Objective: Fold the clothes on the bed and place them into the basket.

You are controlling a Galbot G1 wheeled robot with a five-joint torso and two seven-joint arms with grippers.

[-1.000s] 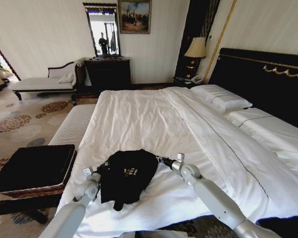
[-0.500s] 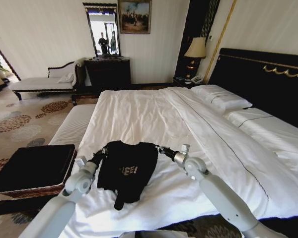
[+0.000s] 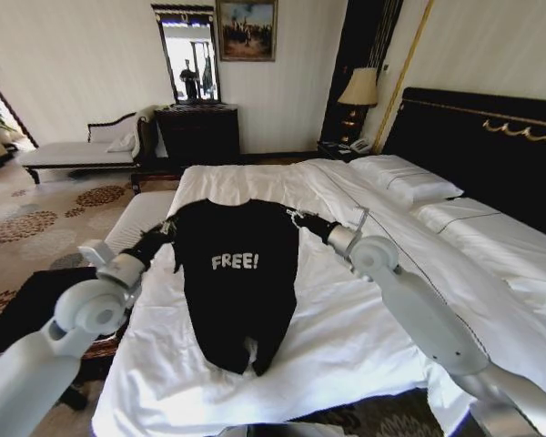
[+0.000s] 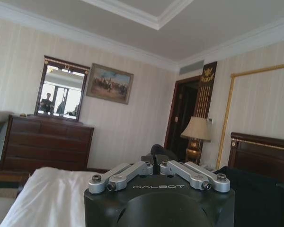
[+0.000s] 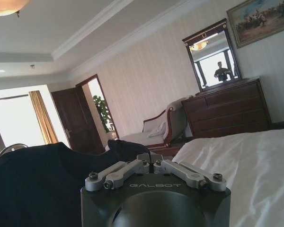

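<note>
Above the bed [image 3: 255,196], the T-shirt [image 3: 238,282] is held by its shoulders, pinched tight by left gripper [image 3: 167,228] and right gripper [image 3: 297,218]; level shoulders should be kept for a clean fold.

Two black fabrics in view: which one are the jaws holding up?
The T-shirt with white FREE! lettering, hanging between the left gripper and right gripper over the bed. The other covers the basket on the bench.
</note>
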